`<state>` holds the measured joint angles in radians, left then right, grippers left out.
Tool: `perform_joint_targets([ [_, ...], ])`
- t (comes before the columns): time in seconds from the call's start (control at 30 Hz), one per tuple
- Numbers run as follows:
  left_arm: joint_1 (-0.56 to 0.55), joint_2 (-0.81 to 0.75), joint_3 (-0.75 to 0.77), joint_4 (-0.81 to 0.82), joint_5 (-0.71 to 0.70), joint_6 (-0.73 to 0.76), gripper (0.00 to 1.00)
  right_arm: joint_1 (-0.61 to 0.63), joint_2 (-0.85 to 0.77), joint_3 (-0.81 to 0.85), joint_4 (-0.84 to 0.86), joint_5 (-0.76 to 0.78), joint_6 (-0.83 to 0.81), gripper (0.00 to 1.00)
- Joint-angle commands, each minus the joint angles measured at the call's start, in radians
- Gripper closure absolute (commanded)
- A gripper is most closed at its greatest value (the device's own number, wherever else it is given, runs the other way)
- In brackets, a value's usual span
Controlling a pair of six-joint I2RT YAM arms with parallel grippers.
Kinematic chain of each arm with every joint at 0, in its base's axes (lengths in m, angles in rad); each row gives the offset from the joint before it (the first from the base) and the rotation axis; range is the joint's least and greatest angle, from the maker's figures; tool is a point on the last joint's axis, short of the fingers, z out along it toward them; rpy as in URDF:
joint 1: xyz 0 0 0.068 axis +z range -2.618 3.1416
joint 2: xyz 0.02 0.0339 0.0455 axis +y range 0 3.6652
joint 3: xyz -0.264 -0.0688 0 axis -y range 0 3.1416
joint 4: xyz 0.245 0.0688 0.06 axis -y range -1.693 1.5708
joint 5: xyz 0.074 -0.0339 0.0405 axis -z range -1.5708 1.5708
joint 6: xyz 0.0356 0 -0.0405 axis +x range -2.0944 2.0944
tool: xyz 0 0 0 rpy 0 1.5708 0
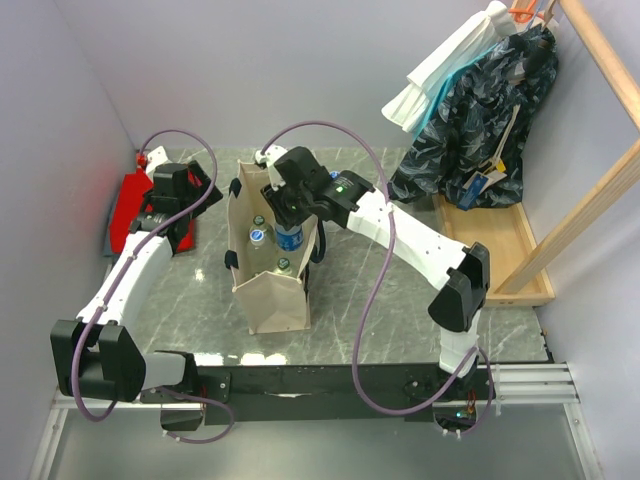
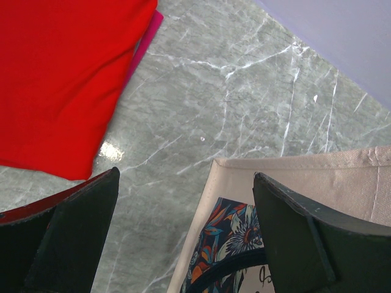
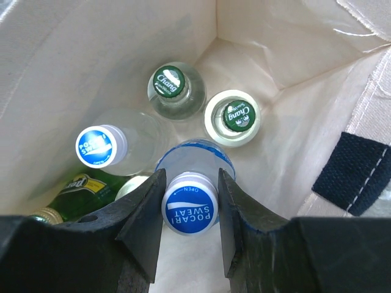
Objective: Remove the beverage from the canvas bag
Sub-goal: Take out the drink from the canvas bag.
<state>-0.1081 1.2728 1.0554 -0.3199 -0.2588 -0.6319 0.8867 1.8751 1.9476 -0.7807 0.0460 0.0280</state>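
Observation:
The beige canvas bag (image 1: 272, 290) stands upright in the middle of the table, with several bottles inside. My right gripper (image 3: 190, 210) reaches down into the bag's mouth and is shut on the blue-and-white cap of a clear Pocari Sweat bottle (image 3: 195, 160), one finger on each side. From above, that bottle (image 1: 289, 237) shows at the bag's top under the right gripper (image 1: 284, 208). My left gripper (image 2: 186, 235) hangs open over the table, beside the bag's outer corner (image 2: 305, 177), holding nothing. It sits left of the bag (image 1: 200, 195).
Inside the bag stand another Pocari bottle (image 3: 99, 146), two green-capped Chang bottles (image 3: 170, 82) (image 3: 235, 116) and a green bottle (image 3: 91, 189). A navy handle (image 3: 351, 174) hangs at the right. A red folded cloth (image 1: 130, 205) lies far left. Clothes (image 1: 480, 110) hang on a wooden rack at the back right.

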Motion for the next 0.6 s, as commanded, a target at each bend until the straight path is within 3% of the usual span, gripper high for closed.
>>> perform_joint_targets([
  [0.0, -0.002, -0.016, 0.026, 0.016, 0.004, 0.005, 0.04, 0.012, -0.119, 0.094, 0.11, 0.035, -0.019, 1.0],
  [0.57, -0.002, -0.012, 0.028, 0.016, 0.004, 0.005, 0.04, 0.023, -0.139, 0.165, 0.118, 0.058, -0.066, 1.0],
])
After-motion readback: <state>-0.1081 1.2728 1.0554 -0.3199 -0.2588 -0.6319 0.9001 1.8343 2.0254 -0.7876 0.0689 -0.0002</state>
